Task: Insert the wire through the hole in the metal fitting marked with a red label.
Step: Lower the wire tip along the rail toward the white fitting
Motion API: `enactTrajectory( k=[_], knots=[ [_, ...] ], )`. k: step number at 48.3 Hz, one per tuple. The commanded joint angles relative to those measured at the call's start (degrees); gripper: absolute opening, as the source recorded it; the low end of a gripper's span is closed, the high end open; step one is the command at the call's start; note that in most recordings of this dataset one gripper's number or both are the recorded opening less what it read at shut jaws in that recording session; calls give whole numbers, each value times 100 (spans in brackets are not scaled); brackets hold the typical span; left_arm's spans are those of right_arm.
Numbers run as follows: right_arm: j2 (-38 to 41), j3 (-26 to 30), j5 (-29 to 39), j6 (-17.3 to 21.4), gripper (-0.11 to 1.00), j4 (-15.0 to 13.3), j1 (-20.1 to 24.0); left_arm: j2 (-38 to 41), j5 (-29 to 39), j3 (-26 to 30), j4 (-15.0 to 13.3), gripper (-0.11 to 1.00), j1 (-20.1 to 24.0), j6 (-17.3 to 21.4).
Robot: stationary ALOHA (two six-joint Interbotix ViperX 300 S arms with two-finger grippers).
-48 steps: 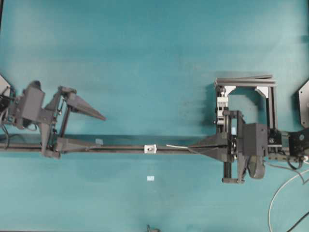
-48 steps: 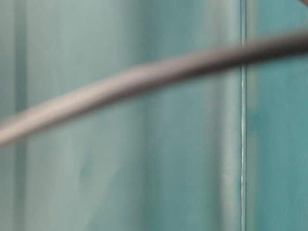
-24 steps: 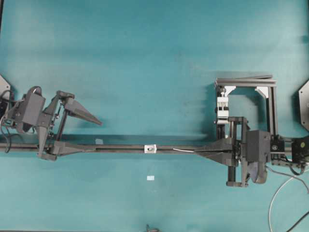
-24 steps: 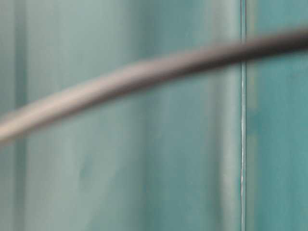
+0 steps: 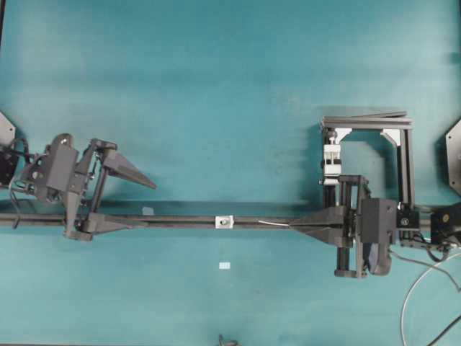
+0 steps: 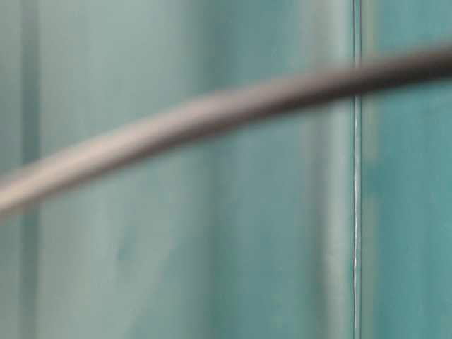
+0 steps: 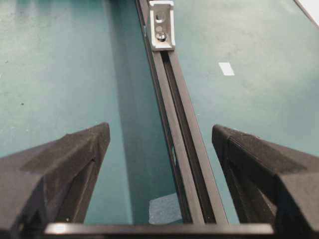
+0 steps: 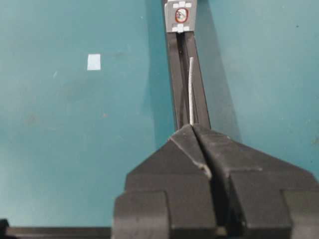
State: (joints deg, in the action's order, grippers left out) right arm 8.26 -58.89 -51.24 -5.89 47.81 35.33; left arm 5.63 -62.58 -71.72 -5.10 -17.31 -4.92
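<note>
One teal table (image 5: 216, 86) carries a black rail (image 5: 187, 221); left gripper (image 5: 140, 202) spread, right gripper (image 5: 294, 224) pinching the wire (image 8: 191, 89).

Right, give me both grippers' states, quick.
Left gripper: open, holding nothing, straddling the black rail.
Right gripper: shut on the wire, tip short of the metal fitting.

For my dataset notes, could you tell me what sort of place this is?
Probably a robotics lab test bench: a bare teal table carries a long black rail with a small metal fitting, an aluminium frame fixture, and two robot arms facing each other.
</note>
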Motion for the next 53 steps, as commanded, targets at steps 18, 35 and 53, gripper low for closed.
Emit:
enactTrajectory(
  k=[18, 35, 53],
  knots=[
    [-44, 97, -114, 9, -1, 9, 35, 70, -70, 158, 0, 82, -35, 9],
    [70, 185, -237, 0, -1, 9, 26, 88, -70, 193, 0, 82, -26, 18],
    [246, 299, -237, -9, -1, 9, -97, 88, -53, 272, 18, 82, -26, 18]
  ],
)
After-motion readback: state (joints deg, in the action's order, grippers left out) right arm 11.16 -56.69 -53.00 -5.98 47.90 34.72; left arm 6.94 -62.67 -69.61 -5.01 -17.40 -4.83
